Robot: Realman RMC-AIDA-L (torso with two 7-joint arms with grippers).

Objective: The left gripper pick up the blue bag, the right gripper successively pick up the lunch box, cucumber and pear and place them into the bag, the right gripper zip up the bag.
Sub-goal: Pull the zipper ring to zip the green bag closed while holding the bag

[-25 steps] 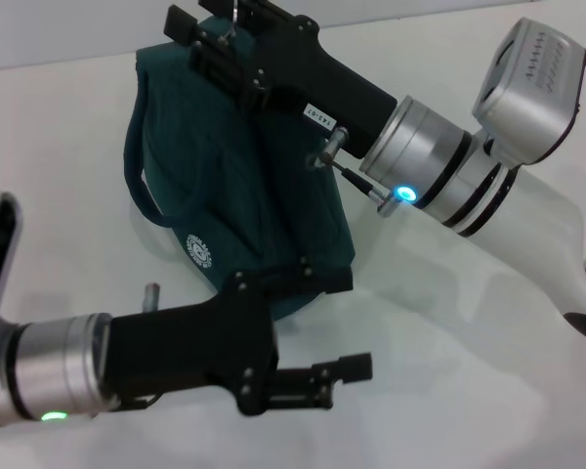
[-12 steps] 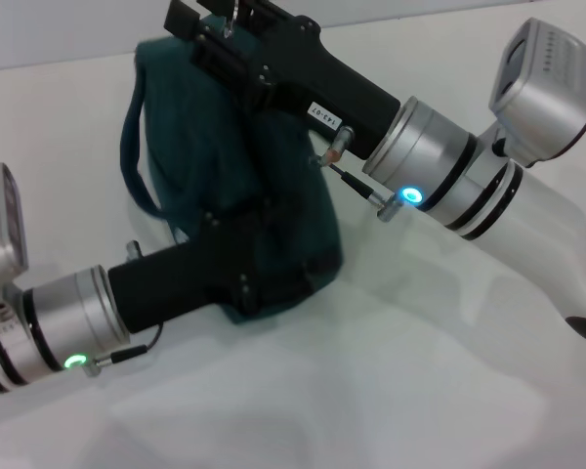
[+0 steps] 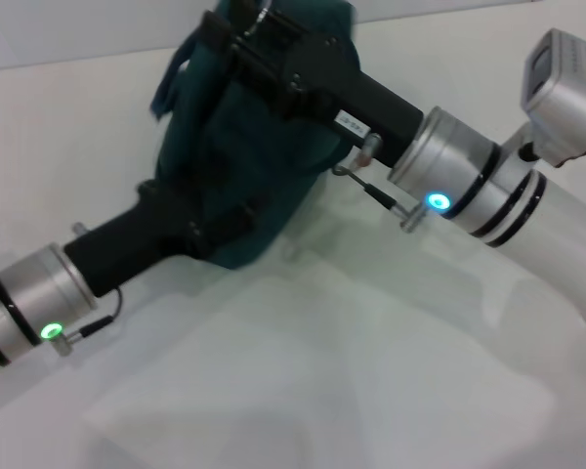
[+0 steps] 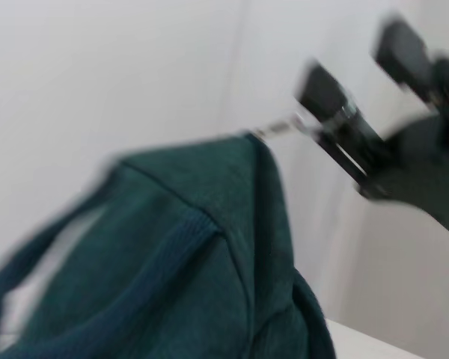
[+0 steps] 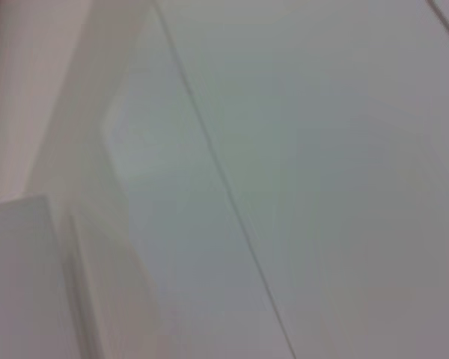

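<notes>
We start at the right gripper [image 3: 249, 24], upper middle of the head view: black claw with a white label, its tip at the top edge of the blue bag [image 3: 244, 147]. A silver ring sits right at its fingertips in the head view, and in the left wrist view the same claw [image 4: 344, 123] has a small metal pull running from its tip to the bag's top corner, so we read it as clamped on the zip pull [image 4: 273, 129]. Its body slants down to the right into a silver wrist with a blue light, mid right of the head view.

The left gripper [image 3: 210, 230] is left of centre in the head view, pressed into the lower front of the bag; its fingers are faint against the dark fabric but they stand wide open. Its black body runs down-left to a silver wrist with a green light at the lower left edge.

The bag stands tilted in the upper middle of the head view on the white table [image 3: 371, 371], one handle looping at its upper left. It fills the lower half of the left wrist view [image 4: 194, 269]. The right wrist view shows only pale blurred surface.
</notes>
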